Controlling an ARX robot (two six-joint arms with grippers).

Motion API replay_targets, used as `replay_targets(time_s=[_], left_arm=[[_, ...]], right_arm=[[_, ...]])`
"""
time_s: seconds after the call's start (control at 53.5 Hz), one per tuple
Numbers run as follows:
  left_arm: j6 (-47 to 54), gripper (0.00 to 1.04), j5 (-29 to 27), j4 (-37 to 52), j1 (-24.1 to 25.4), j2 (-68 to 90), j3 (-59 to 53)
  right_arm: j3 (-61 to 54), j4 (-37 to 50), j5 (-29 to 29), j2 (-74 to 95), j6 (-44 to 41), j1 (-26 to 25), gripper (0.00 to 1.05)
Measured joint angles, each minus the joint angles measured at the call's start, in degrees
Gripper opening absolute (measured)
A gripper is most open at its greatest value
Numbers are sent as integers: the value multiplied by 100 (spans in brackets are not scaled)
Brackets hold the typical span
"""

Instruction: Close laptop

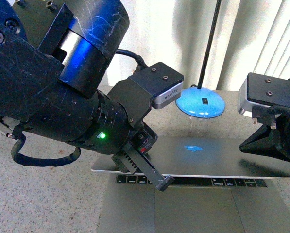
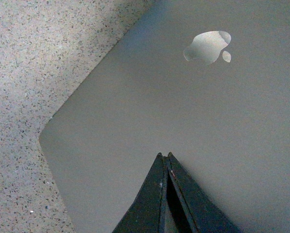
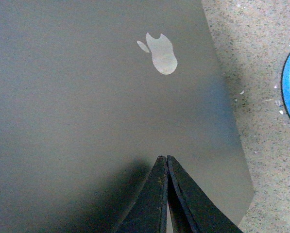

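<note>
Currently, the laptop (image 1: 222, 158) lies on the speckled desk (image 1: 42, 194), its silver-grey base towards the robot. The lid (image 1: 208, 160) hangs low over the base, close to flat but not fully shut. One row of black keys (image 1: 217, 182) shows beneath the lid's front edge, and the palm rest lies exposed on the near side of that row. The apple logo (image 1: 196, 148) on the lid's outer face carries a blue reflection in the front view and reads as bright silver in both wrist views.

The left claw (image 1: 163, 183) is closed, its two dark fingers meeting at the tips and gripping nothing. It sits over the left part of the laptop, and in the front view its fingertip crosses the lid's front edge above the key row. Contact with the lid cannot be confirmed.

The right claw (image 1: 247, 144) is likewise closed and empty, fingers pressed together. It is positioned above the right part of the lid, with a shadow on the lid beneath it in the right wrist view. Contact cannot be confirmed here either.

A blue disc (image 1: 200, 104) with a thin black pole (image 1: 210, 43) rising from it stands on the desk just beyond the laptop's far edge.
</note>
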Motion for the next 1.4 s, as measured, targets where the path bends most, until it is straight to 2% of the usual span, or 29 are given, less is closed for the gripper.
replay_targets(time_s=[0.224, 0.729, 1.065, 1.402], left_arm=[[-50, 4, 55, 127, -9, 96, -94], [-140, 4, 136, 345, -9, 260, -221], [-317, 4, 264, 785, -9, 592, -505], [-595, 4, 520, 1049, 240, 852, -664]], right_arm=[[-37, -111, 33, 103, -98, 66, 3], [-177, 216, 125, 463, -105, 179, 3], [-205, 291, 243, 717, -85, 247, 3], [-306, 450, 269, 892, 144, 402, 3]])
